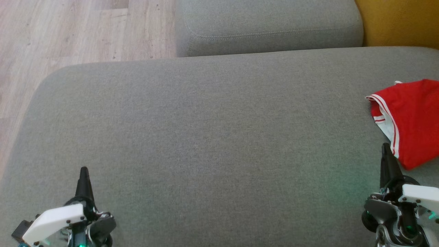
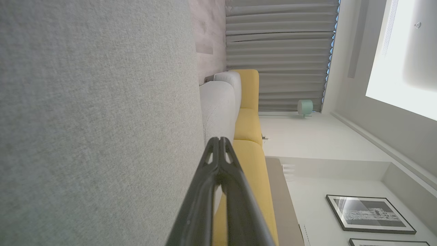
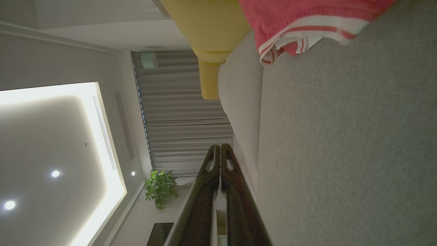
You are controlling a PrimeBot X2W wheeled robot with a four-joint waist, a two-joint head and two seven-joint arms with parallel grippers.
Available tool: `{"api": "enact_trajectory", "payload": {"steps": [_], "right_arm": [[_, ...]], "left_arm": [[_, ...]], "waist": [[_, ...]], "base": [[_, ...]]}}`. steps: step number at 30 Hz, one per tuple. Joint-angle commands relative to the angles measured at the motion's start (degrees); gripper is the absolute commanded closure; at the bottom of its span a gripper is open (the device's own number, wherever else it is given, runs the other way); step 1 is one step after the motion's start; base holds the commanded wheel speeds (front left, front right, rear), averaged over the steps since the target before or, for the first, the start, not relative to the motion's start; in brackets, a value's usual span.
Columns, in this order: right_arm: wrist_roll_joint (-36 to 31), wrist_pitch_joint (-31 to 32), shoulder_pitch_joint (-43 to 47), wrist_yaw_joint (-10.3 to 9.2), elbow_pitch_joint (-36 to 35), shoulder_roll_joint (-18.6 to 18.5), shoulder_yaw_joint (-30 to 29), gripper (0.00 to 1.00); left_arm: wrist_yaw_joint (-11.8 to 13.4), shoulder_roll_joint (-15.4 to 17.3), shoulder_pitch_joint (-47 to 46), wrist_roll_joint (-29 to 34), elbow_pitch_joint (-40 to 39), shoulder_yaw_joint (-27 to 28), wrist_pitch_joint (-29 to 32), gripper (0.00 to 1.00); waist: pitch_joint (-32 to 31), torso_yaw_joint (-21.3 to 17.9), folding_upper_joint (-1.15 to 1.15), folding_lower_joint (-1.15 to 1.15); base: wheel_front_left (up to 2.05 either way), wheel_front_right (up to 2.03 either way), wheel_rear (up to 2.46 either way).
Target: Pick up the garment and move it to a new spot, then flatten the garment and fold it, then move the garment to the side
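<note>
The garment is red with white striped trim and lies crumpled at the right edge of the grey cushion, partly cut off by the head view's border. In the right wrist view the garment sits at the top. My right gripper is shut and empty, its tip just left of the garment's lower edge; its fingertips press together. My left gripper is shut and empty over the cushion's lower left; in the left wrist view the left gripper has its fingers together.
A second grey cushion stands behind the first. Yellow upholstery rises at the back right. Pale wood floor lies beyond the cushion's left and far edges. Curtains and framed pictures line the room's walls.
</note>
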Motion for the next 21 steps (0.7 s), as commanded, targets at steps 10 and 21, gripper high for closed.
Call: {"api": "enact_trajectory", "payload": {"steps": [10,21], "right_arm": [[0.0,0.5,-2.8,-0.03,-1.8,-0.7,0.9,1.0],[-0.2,0.7,-2.8,-0.03,-1.8,-0.5,0.7,1.0]], "left_arm": [[-0.4,0.3,-2.8,-0.2,-1.7,2.2,0.5,1.0],[-0.4,0.3,-2.8,-0.1,-1.7,2.3,0.6,1.0]], "waist": [[0.0,0.0,0.0,0.0],[0.0,0.0,0.0,0.0]], "base": [[0.0,0.0,0.0],[0.0,0.0,0.0]]}}
